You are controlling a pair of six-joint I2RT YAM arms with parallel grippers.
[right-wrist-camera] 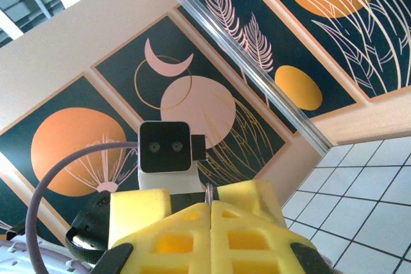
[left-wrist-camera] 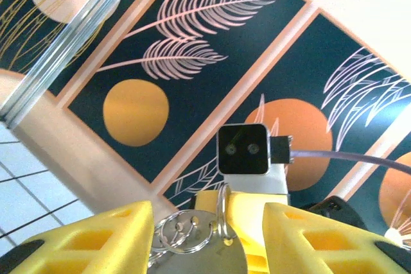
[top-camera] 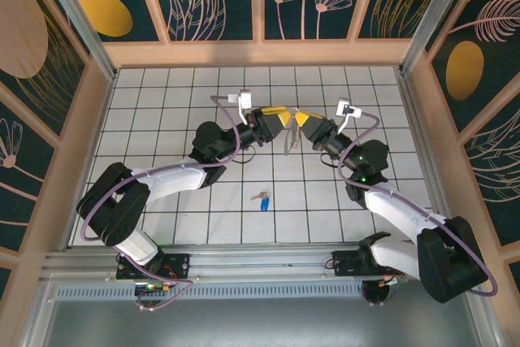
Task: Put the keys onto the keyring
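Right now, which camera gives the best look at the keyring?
The left wrist view: the keyring sits close up between the left fingers, its loops distinct. Top external shows it as a small, pale, dangling shape. Right wrist catches a thin sliver above the shut right fingers.

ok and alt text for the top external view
Two robot arms meet over a white tiled table, the yellow-fingered left gripper and right gripper almost tip to tip with the thin keyring hanging between them. A small blue-headed key lies on the tiles nearer the arm bases.
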